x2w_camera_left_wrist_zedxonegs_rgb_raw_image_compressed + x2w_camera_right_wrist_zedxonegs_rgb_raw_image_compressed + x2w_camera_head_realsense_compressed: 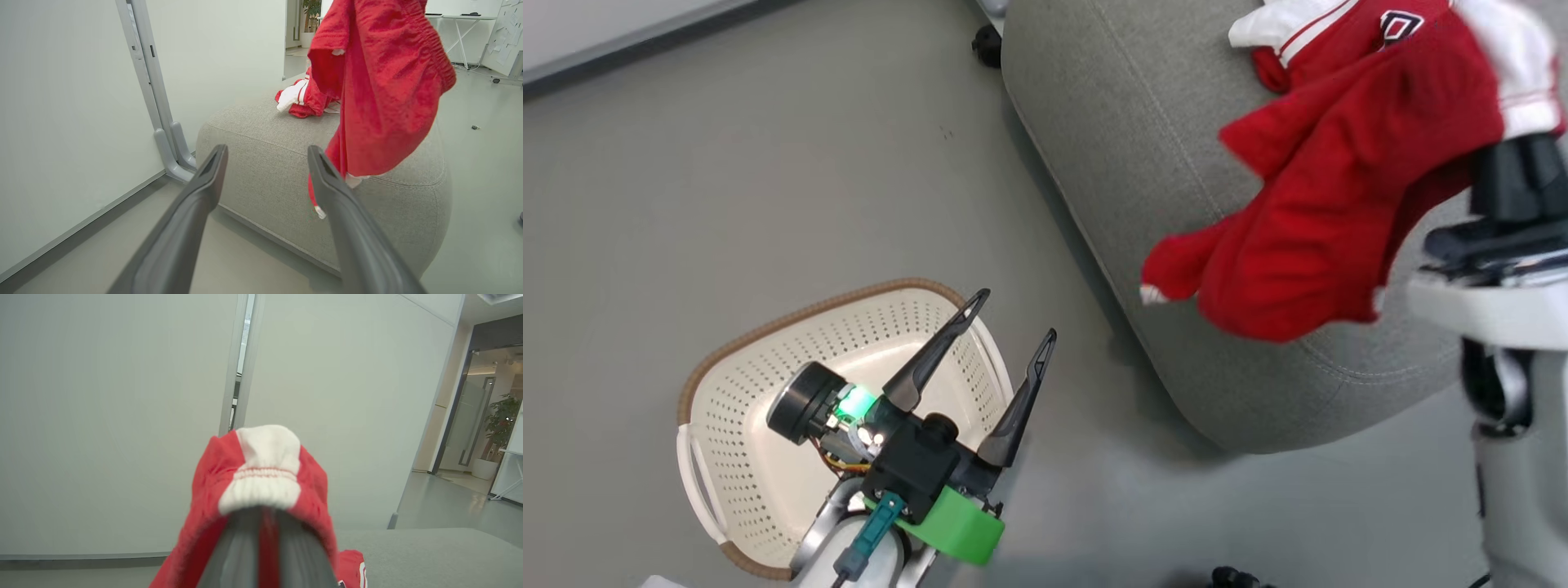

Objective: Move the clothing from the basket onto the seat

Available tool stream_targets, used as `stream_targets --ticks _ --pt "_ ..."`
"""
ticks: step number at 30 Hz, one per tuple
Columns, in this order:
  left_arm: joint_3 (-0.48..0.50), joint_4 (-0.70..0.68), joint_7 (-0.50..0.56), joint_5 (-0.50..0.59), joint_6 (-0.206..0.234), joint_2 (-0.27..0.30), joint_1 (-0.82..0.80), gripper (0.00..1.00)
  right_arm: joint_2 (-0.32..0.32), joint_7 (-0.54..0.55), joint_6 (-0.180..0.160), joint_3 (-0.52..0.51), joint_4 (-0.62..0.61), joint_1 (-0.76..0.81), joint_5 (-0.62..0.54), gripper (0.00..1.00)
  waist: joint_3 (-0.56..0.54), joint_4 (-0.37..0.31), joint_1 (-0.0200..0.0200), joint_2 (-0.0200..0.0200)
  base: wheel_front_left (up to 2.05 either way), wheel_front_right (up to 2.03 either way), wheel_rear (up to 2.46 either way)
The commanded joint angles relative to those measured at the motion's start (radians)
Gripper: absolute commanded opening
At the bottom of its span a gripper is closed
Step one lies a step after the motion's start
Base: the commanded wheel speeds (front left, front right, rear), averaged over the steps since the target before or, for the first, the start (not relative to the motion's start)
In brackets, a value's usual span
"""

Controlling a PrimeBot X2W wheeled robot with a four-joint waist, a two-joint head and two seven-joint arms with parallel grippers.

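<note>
The red shorts [1323, 204] hang in the air over the near edge of the grey seat [1127, 122], with my right gripper [265, 516] shut on their white band [261, 477]. Farther back on the cushion lies the red jersey [1327, 41], crumpled, its white-striped trim showing; in the left wrist view the jersey [302, 98] sits behind the dangling shorts [380, 90]. The cream basket [809, 314] stands on the floor at lower left with nothing inside. My left gripper [1015, 314] hovers over its right rim, open, nothing between its fingers [204, 183].
Grey floor [768, 163] lies between the basket and the seat. A white partition wall with a grey post foot [171, 151] stands behind the seat's left end. A dark caster [987, 45] sits by the cushion's far corner. My right arm's white body [1503, 327] is at the right edge.
</note>
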Motion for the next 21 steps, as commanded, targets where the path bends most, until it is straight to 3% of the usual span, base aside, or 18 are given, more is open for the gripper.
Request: stream_targets --ticks 1,7,12,21 --pt "-0.002 0.000 -0.001 -0.003 -0.004 0.014 -0.028 1.00 -0.029 -0.002 -0.001 -0.040 -0.008 -0.054 0.013 0.00 0.115 0.018 0.0000 -0.0001 0.00 0.00 0.00" --pt "-0.017 -0.008 -0.001 -0.003 -0.011 0.037 -0.087 1.00 -0.176 -0.002 -0.001 -0.215 0.054 -0.267 0.029 0.00 0.219 0.092 0.0000 -0.0001 0.00 0.00 0.00" --pt "-0.023 -0.010 -0.001 0.002 -0.013 0.063 -0.135 1.00 -0.309 -0.002 -0.001 -0.288 0.228 -0.437 0.028 0.00 0.299 0.141 0.0000 -0.0001 0.00 0.00 0.00" --pt "-0.028 -0.008 -0.001 0.008 -0.011 0.073 -0.198 1.00 -0.344 -0.002 -0.001 -0.360 0.620 -0.563 -0.113 0.00 0.381 0.195 0.0000 -0.0001 0.00 0.00 0.00"
